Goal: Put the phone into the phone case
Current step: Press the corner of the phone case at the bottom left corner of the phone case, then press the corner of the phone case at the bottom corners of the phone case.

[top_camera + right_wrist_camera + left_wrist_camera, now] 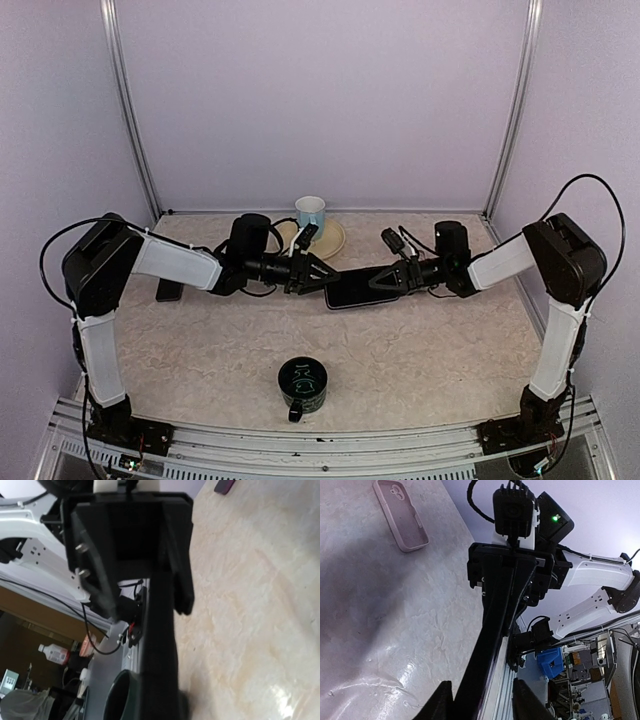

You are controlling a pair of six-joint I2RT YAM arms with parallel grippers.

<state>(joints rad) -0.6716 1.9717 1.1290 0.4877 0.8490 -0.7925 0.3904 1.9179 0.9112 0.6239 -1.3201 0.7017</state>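
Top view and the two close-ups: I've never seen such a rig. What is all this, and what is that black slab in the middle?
Two robot arms are bolted at the near edge of a table. The wide picture comes from a fixed camera above and behind them; the other two come from a camera on each wrist. The black slab is a phone, seen edge-on in the wrist views. The right end effector clamps one end; the left end effector straddles the other, with a gap on one side. Also on the table lie the case, a dark mug, a light blue mug and a plate.
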